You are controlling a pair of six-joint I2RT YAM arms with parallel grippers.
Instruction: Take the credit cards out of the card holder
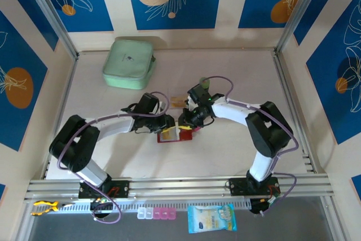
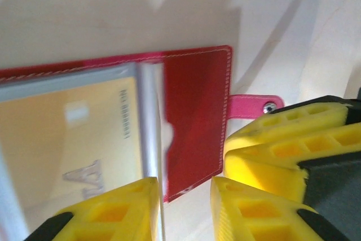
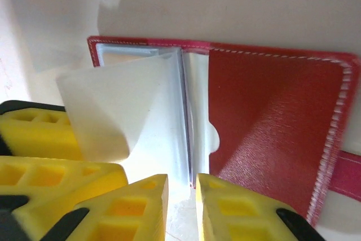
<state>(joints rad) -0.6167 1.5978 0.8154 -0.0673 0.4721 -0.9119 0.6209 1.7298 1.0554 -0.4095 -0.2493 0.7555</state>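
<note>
Pale table (image 1: 225,156): one open card holder (image 2: 194,117) (one yellow card (image 2: 67,139) sleeved); left gripper (image 2: 186,187), right gripper (image 3: 181,182) both narrowly parted.

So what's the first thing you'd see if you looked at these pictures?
The dark red card holder lying open in the middle of the table, with a yellowish card showing in its clear sleeve. Then both arms' bright yellow fingers crowding close to it, and the mint-green case by the back wall.
</note>
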